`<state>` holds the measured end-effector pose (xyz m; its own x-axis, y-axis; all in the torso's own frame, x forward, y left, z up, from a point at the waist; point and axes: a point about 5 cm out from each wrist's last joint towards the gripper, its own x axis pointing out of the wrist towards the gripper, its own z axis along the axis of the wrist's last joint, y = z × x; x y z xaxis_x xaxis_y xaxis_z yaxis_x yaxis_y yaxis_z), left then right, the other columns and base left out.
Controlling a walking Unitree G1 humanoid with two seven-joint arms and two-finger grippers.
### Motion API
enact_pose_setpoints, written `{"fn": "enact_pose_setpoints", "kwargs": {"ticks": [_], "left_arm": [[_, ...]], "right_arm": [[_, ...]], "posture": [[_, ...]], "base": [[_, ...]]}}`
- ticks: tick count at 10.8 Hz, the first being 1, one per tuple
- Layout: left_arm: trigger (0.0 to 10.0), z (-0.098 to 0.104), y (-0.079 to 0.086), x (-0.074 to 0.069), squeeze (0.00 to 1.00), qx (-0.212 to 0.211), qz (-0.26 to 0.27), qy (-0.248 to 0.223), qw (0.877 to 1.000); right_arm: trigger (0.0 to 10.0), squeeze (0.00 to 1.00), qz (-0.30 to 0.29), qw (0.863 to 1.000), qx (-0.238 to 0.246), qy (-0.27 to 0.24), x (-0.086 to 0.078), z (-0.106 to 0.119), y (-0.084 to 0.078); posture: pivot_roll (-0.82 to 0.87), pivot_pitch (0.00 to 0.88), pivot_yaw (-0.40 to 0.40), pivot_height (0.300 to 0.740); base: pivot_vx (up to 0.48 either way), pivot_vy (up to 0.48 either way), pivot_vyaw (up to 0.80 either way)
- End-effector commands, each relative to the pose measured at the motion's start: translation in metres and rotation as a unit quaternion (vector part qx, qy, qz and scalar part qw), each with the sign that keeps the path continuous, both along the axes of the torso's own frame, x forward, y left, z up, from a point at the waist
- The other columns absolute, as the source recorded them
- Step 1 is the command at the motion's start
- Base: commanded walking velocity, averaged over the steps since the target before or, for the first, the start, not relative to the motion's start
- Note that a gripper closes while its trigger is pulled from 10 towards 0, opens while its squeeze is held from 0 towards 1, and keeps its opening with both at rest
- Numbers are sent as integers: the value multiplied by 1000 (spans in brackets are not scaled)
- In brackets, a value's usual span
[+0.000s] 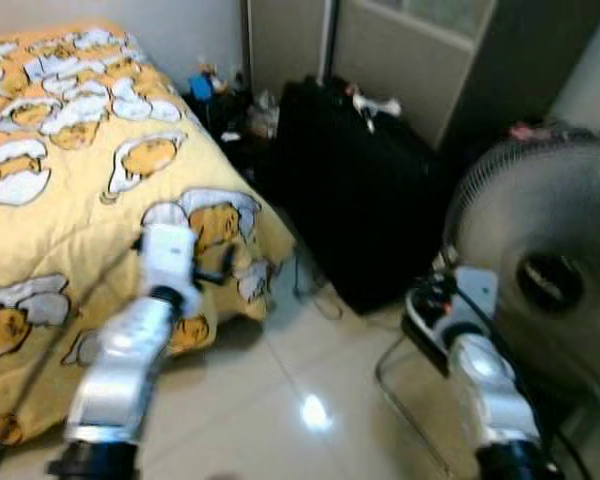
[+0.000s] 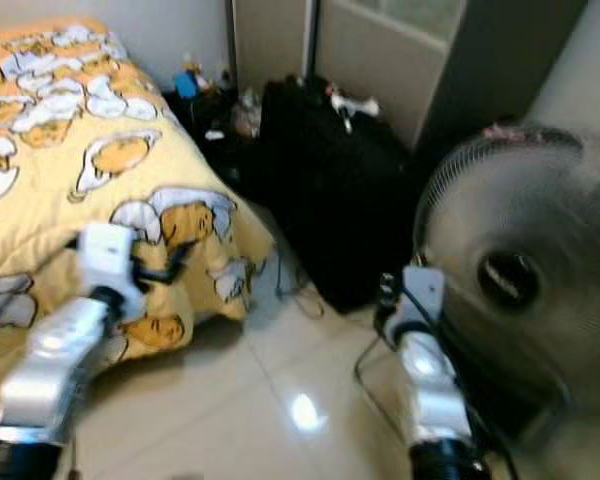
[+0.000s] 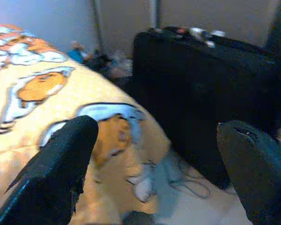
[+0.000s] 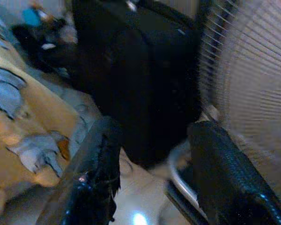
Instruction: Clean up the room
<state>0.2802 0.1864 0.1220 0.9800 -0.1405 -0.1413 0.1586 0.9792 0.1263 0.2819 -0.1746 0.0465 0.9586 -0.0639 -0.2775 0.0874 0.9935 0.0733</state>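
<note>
Left eye view: yellow quilt [image 1: 70, 190], black suitcase [image 1: 360, 200], fan [image 1: 545, 270], clutter [image 1: 225, 100] in the corner. Left wrist view: left gripper [image 3: 154, 168] spread, empty. Right wrist view: right gripper [image 4: 154, 173] likewise. Best approach: step closer before reaching.

Both arms forward, left gripper [image 3: 154, 154] and right gripper [image 4: 154, 164] fingers apart.

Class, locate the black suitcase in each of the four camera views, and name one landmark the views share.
Left eye view: black suitcase, upper centre, between bed and fan.
Right eye view: upper centre.
Left wrist view: beyond the open fingers.
Right wrist view: behind the fingers.
Shared landmark: yellow bedspread.
</note>
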Motion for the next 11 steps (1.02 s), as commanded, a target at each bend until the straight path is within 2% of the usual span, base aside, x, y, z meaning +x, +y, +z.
{"fn": "enact_pose_setpoints", "kwargs": {"ticks": [1,8,11], "left_arm": [[10000,-1,5,0,0,0,9,3,1000],[10000,-1,4,1,0,6,0,6,1000],[10000,-1,4,2,0,13,1,2,1000]], "right_arm": [[10000,0,11,1000,7,-9,4,4,9],[10000,0,15,1000,8,-11,5,2,12],[10000,0,10,1000,20,-2,5,1,13]], "posture": [[-16,0,-28,740],[-8,0,-33,740],[-10,0,-34,740]], "base": [[428,0,0],[427,0,0],[0,0,-673]]}}
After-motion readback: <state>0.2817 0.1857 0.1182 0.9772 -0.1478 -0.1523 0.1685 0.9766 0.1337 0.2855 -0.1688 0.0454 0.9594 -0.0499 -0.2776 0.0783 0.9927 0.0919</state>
